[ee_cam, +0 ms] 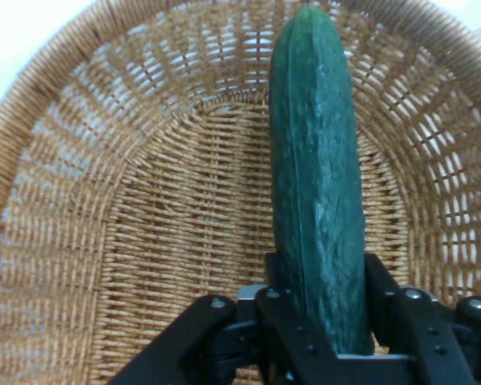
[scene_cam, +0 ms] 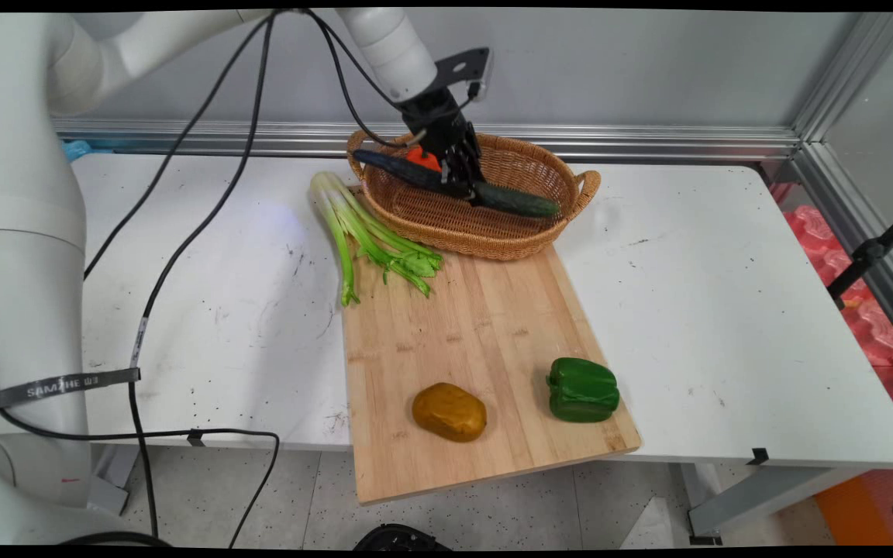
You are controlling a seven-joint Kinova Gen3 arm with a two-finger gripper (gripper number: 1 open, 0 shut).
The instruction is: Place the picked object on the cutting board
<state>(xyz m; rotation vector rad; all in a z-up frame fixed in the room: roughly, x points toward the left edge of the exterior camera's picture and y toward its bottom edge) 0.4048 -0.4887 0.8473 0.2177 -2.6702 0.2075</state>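
I've got the gripper (scene_cam: 462, 180) fingers clamped on the cucumber (ee_cam: 317, 184), held over the wicker basket (scene_cam: 520, 232), orange item behind it

Arm reaches in from upper left; tool (scene_cam: 462, 177) angled down, fingers clamped.

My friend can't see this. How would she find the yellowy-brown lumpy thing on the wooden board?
Start at the big wooden cutting board in the middle of the white table. Look along the board's near end, farthest from the wicker basket, where two things sit side by side. The potato is the left one: rounded and yellow-brown, while its neighbour, the pepper, is blocky and bright green.
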